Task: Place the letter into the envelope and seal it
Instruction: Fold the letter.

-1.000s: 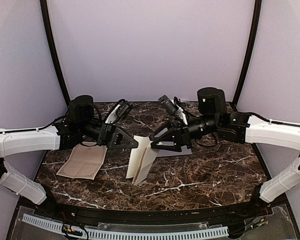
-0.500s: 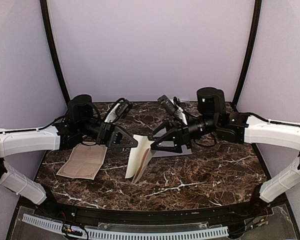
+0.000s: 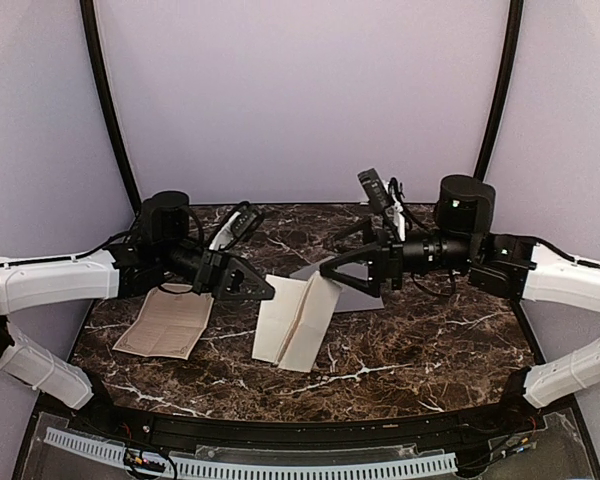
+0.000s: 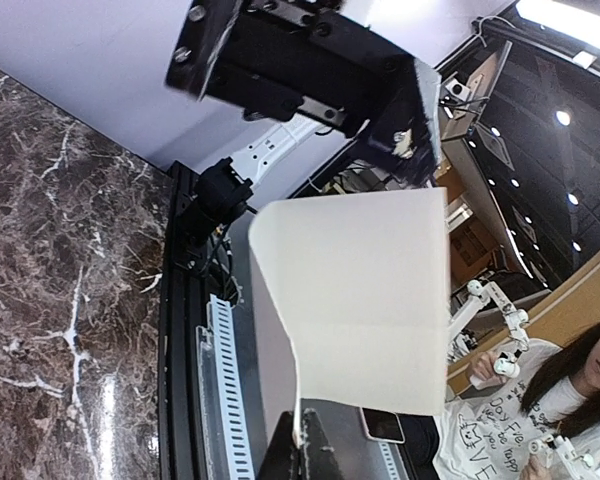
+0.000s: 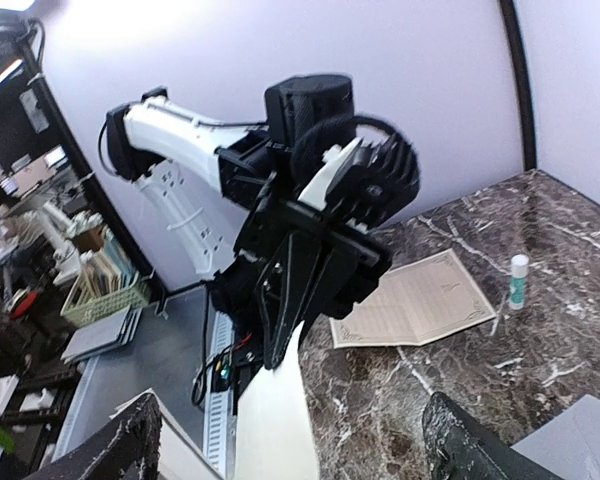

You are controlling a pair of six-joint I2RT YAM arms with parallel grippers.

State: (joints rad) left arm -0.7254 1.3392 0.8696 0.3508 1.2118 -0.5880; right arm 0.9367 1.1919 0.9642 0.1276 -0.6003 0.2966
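While clenched on the folded letter, left pincer; right pincer released nearby.

Desk centre: your letter is here, its upper left edge in the left tool.
Right of the letter: your right tool, near it but apart, above the envelope.
Envelope: flat on the desk, behind and right of the letter.
Desk left: the bordered sheet lies flat, partly under your left arm.
Glue stick: on the desk, just beside that sheet.

Left gripper pinches letter — seemingly folded.
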